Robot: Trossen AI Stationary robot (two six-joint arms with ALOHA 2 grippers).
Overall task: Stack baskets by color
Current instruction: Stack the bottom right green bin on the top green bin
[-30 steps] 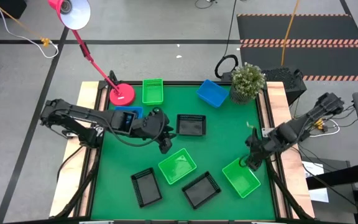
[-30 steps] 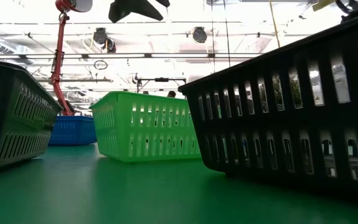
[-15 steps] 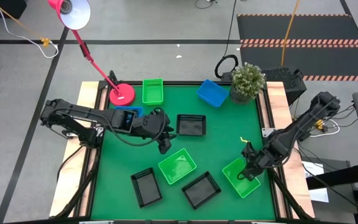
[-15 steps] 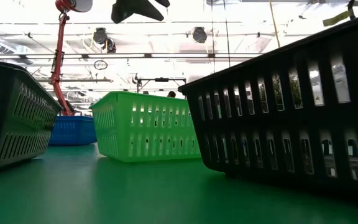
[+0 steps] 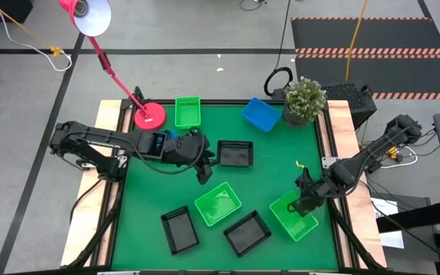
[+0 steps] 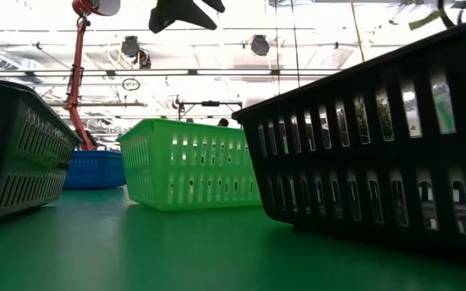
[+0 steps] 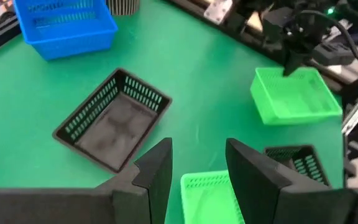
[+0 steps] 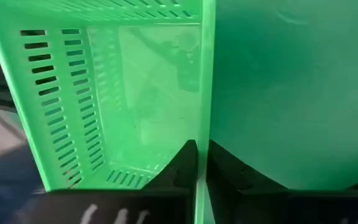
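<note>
While clamped, right gripper (image 8: 196,163) on green basket (image 8: 117,93) rim.

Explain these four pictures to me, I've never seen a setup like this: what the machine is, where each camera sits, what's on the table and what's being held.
It is a robot with two dark arms working at a green table. One picture looks straight down from above, one sits at tabletop height, and one camera rides on each arm's wrist.

On the table lie small slatted baskets in blue, green and black, plus a pink lamp base and a potted plant at the far edge.

The right hand has shut on the wall of a green basket at the near right; its wrist picture shows both fingers pinching that wall. The left hand hovers mid-table, fingers apart, holding nothing, above another green basket, with a black basket beside it.
</note>
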